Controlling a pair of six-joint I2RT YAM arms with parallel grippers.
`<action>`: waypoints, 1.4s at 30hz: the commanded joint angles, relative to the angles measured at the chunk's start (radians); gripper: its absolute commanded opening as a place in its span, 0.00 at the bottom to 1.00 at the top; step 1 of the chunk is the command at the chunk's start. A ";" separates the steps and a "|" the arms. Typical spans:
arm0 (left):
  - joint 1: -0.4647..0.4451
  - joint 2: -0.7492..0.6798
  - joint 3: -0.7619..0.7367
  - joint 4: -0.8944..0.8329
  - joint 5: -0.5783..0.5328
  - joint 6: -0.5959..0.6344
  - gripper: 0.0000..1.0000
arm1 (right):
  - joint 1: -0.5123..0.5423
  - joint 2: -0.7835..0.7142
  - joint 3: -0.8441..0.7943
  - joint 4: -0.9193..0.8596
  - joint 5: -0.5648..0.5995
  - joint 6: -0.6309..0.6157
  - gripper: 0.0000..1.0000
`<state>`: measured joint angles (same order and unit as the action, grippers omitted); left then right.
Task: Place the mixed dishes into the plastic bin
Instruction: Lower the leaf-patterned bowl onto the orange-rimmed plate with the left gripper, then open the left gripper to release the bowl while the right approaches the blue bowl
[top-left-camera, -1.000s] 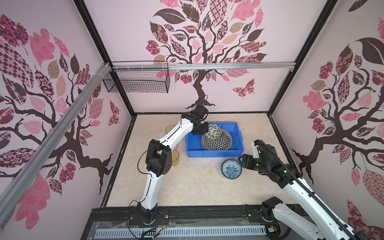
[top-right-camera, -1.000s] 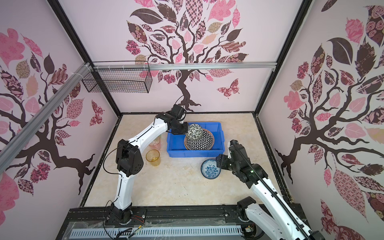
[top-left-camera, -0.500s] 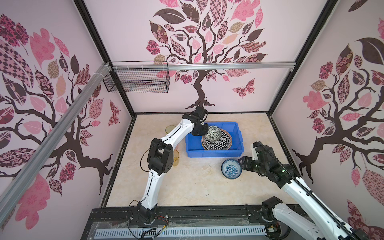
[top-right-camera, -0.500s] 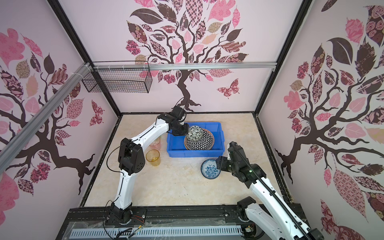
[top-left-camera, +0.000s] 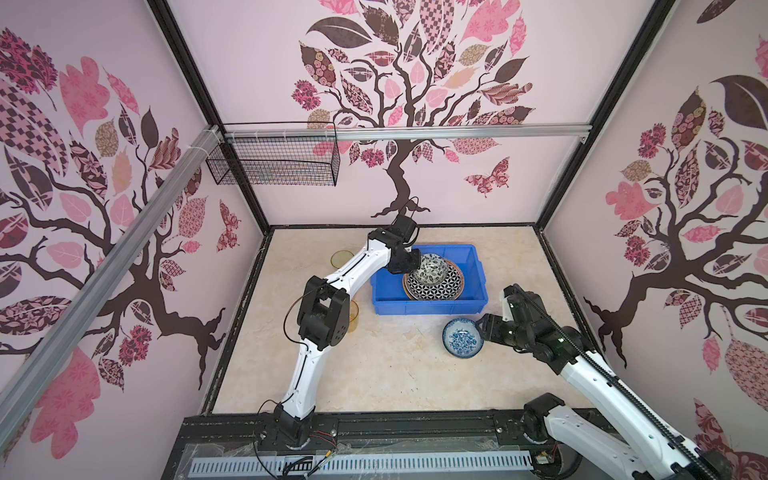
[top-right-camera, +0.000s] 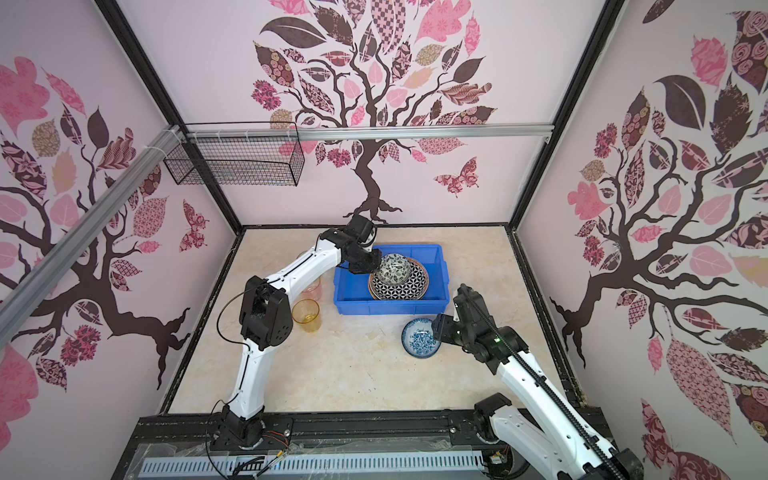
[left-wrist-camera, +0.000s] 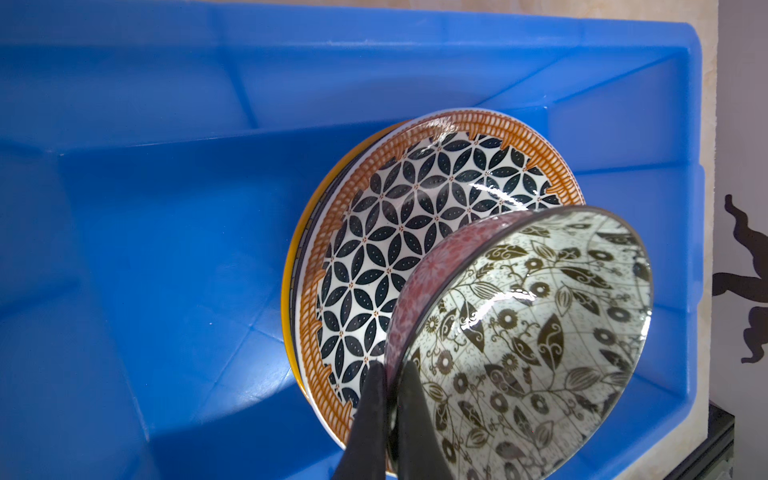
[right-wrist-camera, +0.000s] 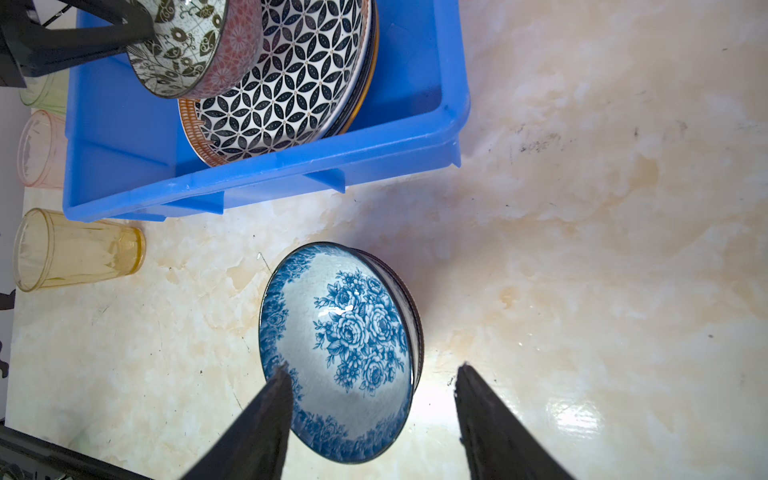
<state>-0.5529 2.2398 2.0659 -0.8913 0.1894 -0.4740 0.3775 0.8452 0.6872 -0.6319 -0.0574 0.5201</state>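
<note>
Fingers of the left arm clench the rim of a round ceramic bowl with dark leaf print inside and pink outside, tilted above a black-and-white geometric round plate in the bright blue rectangular plastic bin. Fingers of the right arm are released, one inside and one outside the rim of a blue floral ceramic bowl on the beige marbled table.

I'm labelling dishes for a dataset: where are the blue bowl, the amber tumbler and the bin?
blue bowl (right-wrist-camera: 359, 328): right wrist view, on the rose print inside it.
amber tumbler (right-wrist-camera: 79, 249): right wrist view, on its side wall.
bin (top-left-camera: 428, 307): a top view, on its near outer wall.
</note>
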 joint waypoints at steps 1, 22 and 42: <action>-0.004 0.018 -0.016 0.046 0.024 -0.010 0.00 | 0.002 0.005 -0.018 0.001 -0.004 0.006 0.65; -0.012 0.068 0.002 0.026 0.015 -0.023 0.00 | 0.057 0.051 -0.032 0.021 0.029 0.012 0.60; -0.019 0.065 0.020 -0.009 0.019 -0.020 0.13 | 0.105 0.078 -0.039 0.031 0.087 0.018 0.56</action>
<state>-0.5648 2.2944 2.0617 -0.8867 0.2077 -0.4973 0.4747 0.9165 0.6456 -0.5995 0.0044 0.5278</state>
